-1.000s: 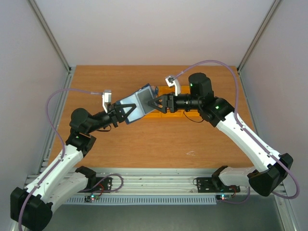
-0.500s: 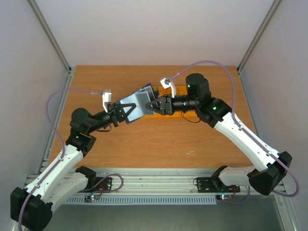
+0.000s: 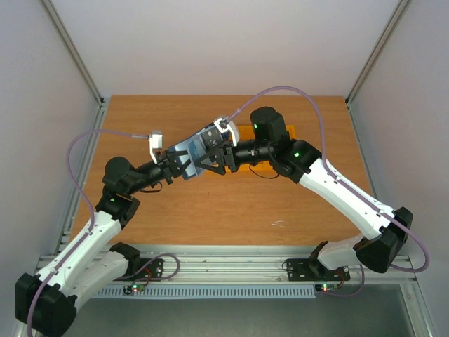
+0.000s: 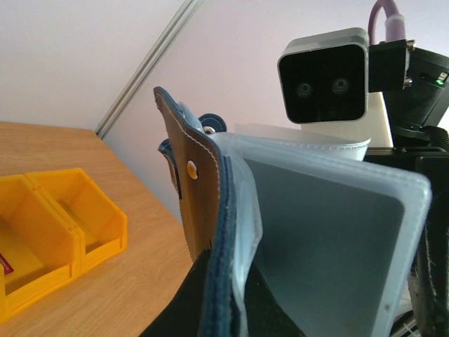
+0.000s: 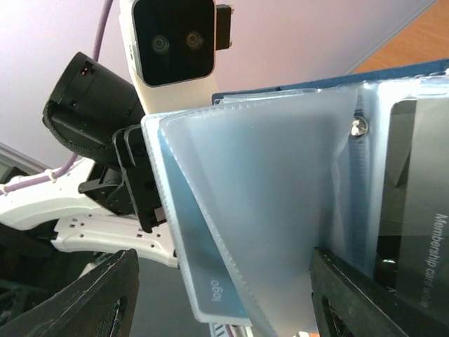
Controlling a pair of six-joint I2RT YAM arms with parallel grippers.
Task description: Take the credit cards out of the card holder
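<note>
Just beside the right jaws, we lose the dark card (image 5: 417, 210) at the frame's edge; the card holder (image 4: 200, 210) hides most of the left jaws.

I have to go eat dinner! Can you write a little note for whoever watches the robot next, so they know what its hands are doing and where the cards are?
Left hand: shut on the card holder, holding it open above the table.
Right hand: open, fingers on either side of the clear sleeves, gripping nothing.
Cards: a black card sits in a sleeve. I cannot tell where the others are.
Done: holder lifted and opened.
Left: pull the black card out and check the other sleeves. The orange bins stand on the table beyond the holder.
</note>
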